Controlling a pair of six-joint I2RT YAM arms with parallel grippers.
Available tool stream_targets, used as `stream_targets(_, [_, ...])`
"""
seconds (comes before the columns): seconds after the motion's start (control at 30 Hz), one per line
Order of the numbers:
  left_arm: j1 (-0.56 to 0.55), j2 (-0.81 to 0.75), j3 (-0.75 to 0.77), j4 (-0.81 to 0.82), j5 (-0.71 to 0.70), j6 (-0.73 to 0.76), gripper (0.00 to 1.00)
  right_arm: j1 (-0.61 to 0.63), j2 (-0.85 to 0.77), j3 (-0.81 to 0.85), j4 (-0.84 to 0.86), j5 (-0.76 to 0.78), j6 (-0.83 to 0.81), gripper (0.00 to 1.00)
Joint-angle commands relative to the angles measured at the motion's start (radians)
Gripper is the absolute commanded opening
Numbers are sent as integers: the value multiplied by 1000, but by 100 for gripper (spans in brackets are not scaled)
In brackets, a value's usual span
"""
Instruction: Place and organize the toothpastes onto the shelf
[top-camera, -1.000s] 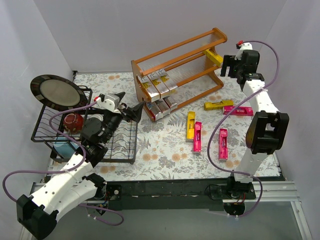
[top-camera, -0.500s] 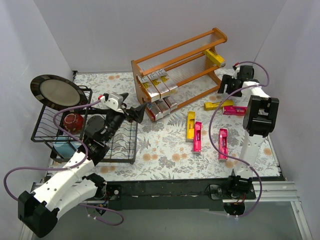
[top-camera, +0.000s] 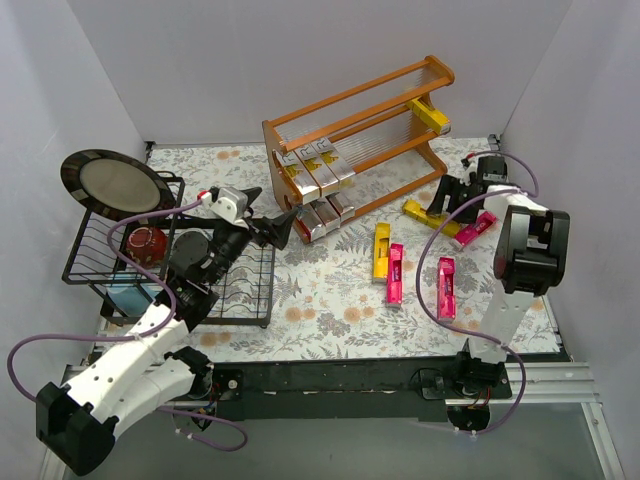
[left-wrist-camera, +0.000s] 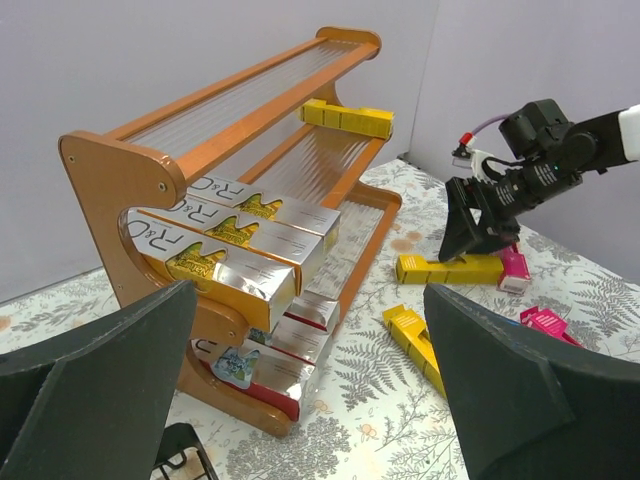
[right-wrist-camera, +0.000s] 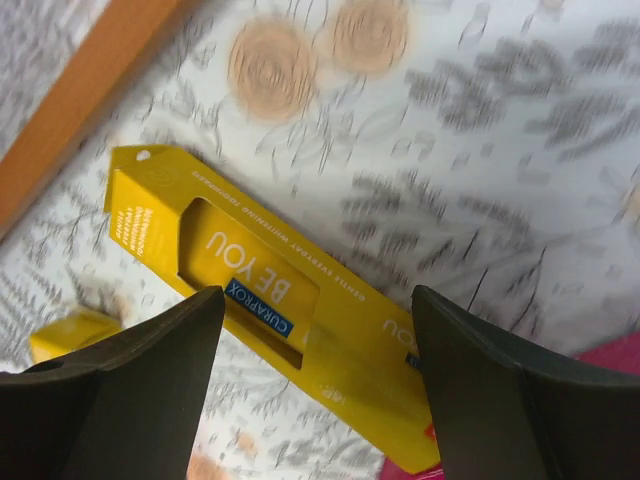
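The orange-brown shelf (top-camera: 290, 205) stands at the back. Three gold-and-silver toothpastes (top-camera: 315, 170) lie on its middle tier, silver ones (top-camera: 322, 215) on the lowest, and a yellow one (top-camera: 430, 115) at the right end. On the table lie two yellow cartons (top-camera: 381, 250) (top-camera: 424, 214) and three magenta ones (top-camera: 395, 272) (top-camera: 446, 287) (top-camera: 478, 227). My right gripper (top-camera: 452, 205) is open, low over the right yellow carton (right-wrist-camera: 300, 320), a finger on each side of it. My left gripper (top-camera: 268, 225) is open and empty by the shelf's left end (left-wrist-camera: 120, 170).
A black wire dish rack (top-camera: 100, 262) at the left holds a dark plate (top-camera: 112, 185), a red cup (top-camera: 147, 243) and a blue item (top-camera: 125, 295). White walls close in the back and both sides. The right arm's purple cable (top-camera: 430, 260) loops over the table.
My right gripper came down from the shelf's right end to the yellow carton on the table. That carton and the magenta one beside it now lie more tilted. The left arm barely moved.
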Motion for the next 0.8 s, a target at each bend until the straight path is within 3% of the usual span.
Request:
stream_targets(0.0, [4, -36, 22, 1, 29, -11, 98, 13, -158, -165, 77, -59, 68, 83])
stream_targets(0.4, [4, -48, 22, 4, 47, -31, 98, 96, -375, -459, 192, -84, 22, 82])
stream_targets(0.6, [4, -36, 22, 6, 52, -34, 98, 193, -395, -488, 195, 111, 4, 83])
stream_targets(0.77, [4, -35, 23, 4, 55, -36, 98, 292, -404, -506, 236, 318, 96, 85])
